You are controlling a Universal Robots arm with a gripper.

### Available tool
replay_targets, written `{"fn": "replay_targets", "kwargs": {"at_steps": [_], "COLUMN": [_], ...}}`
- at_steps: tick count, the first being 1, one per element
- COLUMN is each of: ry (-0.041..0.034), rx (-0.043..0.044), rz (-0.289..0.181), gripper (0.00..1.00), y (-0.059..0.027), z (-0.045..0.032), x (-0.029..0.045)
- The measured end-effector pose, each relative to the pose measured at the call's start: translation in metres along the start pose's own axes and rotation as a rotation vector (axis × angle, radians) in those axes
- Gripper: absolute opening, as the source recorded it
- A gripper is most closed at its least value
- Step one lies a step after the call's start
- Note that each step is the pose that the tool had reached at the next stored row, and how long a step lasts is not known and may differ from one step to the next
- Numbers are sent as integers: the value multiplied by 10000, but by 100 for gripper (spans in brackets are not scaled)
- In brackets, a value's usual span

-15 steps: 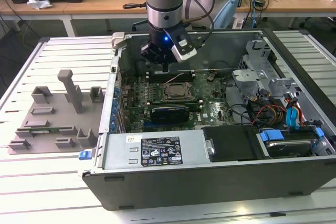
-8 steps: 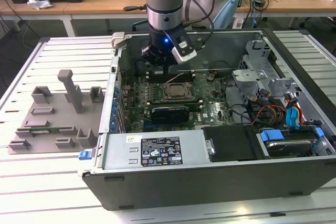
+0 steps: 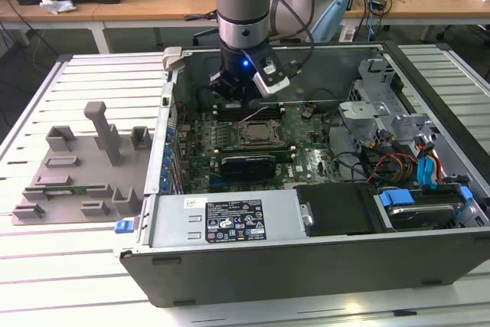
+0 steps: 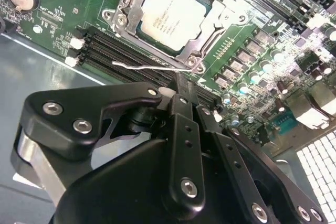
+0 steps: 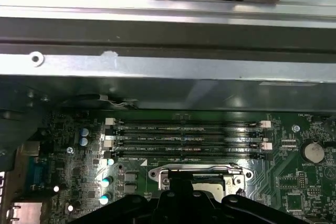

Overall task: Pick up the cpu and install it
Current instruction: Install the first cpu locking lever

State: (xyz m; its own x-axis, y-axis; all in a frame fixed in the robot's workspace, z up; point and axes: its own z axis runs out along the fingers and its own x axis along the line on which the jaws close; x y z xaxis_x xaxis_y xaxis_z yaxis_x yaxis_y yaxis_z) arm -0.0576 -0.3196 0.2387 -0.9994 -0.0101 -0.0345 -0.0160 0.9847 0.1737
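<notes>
The cpu [image 4: 173, 17] lies flat in its socket [image 4: 128, 11] on the green motherboard [image 4: 63, 19], inside the open computer case [image 3: 306, 258] that stands on the slatted table [image 3: 76, 281]. The claw [image 4: 181, 81] hangs low over the memory slots [image 4: 107, 51] just beside the socket. Its fingers are pressed together with nothing between them, and the tips are near the thin wire lever [image 4: 147, 67].
</notes>
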Motion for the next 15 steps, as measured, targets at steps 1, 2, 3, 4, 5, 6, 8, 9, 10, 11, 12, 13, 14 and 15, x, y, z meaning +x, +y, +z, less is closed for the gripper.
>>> {"fn": "replay_targets", "kwargs": {"at_steps": [1, 2, 3, 4, 5, 6, 8, 9, 10, 11, 12, 13, 14, 15], "ry": [-15, -29, -40, -49, -61, -70, -109, -160, -245, -332, -405, -467, -515, -581], "rx": [7, 15, 21, 22, 28, 32, 42, 58, 82, 94, 100, 92, 56, -38], "rz": [15, 36, 62, 90, 129, 155, 207, 280, 379, 458, 610, 774, 854, 987], "gripper": [11, 11, 11, 11, 11, 11, 11, 11, 11, 11, 11, 11, 11, 11], "y": [-1, -1, -3, -4, -6, -7, -8, -9, -10, -10, -10, -10, -10, -5], "z": [5, 11, 20, 28, 39, 46, 57, 63, 69, 72, 76, 79, 81, 87], "x": [-5, -16, -41, -69, -106, -126, -134, -136, -137, -137, -137, -138, -138, -137]}}
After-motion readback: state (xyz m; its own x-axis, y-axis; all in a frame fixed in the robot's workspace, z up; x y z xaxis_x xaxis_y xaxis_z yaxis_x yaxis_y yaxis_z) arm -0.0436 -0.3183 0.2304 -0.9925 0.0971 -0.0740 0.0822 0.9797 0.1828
